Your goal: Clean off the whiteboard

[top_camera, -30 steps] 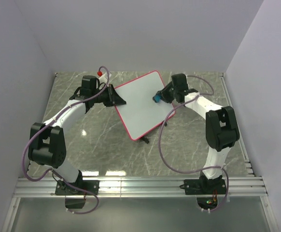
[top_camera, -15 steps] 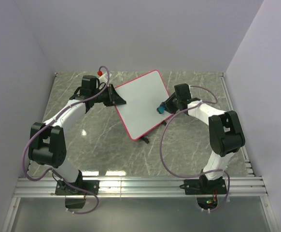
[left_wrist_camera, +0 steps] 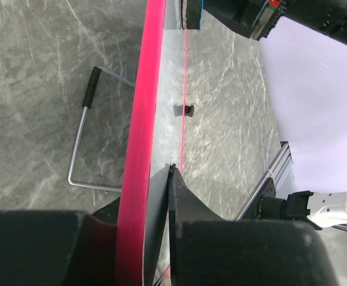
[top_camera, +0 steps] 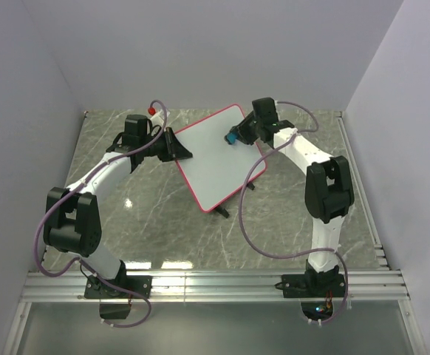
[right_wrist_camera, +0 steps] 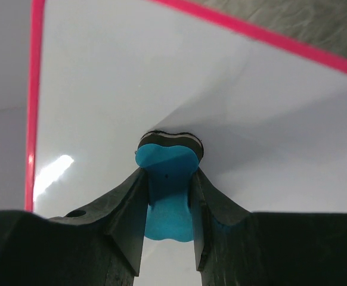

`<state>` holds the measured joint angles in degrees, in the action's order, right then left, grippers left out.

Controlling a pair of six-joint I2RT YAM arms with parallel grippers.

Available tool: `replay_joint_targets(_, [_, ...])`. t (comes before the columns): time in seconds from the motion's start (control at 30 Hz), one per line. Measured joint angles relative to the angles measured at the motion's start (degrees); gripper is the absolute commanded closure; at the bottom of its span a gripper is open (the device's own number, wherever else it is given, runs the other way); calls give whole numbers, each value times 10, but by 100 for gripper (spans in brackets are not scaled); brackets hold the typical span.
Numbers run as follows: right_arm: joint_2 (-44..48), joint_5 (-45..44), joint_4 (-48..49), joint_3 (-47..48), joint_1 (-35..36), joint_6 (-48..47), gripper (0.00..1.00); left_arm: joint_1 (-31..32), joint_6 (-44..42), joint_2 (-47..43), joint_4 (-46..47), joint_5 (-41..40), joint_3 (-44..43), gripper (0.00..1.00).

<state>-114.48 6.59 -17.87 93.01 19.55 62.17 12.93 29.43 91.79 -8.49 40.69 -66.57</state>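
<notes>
Within right gripper [right_wrist_camera: 167, 173], blue eraser [right_wrist_camera: 169, 208] partly hidden, whiteboard [top_camera: 211, 163] apparently blank.

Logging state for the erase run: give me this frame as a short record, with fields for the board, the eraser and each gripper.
whiteboard: pink-red rim, tilted over the table, no marks visible on its white face
left gripper: shut on the whiteboard's left rim
right gripper: shut on the eraser
eraser: blue, dark pad pressed on the whiteboard near its far right edge
wire stand: behind the board, seen in the left wrist view
</notes>
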Motion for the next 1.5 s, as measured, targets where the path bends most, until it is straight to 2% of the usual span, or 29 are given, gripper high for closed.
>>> replay_joint_targets(0.2, [24,-1,41,-37,35,21,100,-2,11,1,-7,-1,0,100])
replay_joint_targets(0.43, [122,17,124,-228,61,48,100,-3,1,6,-10,0,-6,100])
replay_joint_targets(0.6, [144,30,137,-295,31,53,100,-2,-10,7,-9,4,-9,100])
replay_joint_targets(0.7, [138,29,126,-295,6,46,100,-1,-14,7,-7,6,-9,100])
replay_joint_targets(0.8, [112,28,88,-256,-17,35,100,0,-14,7,-7,5,-9,100])
replay_joint_targets(0.97, [45,17,27,-118,-33,22,100,1,-14,7,-7,4,-10,100])
replay_joint_targets(1.17, [9,15,16,-1,1,32,100,2,-17,7,-9,3,-12,100])
replay_joint_targets(1.33, [15,16,32,0,29,52,100,3,-12,7,-15,-1,-13,100])
replay_joint_targets(1.5, [62,25,87,-112,18,77,100,3,-13,7,-16,0,-13,100])
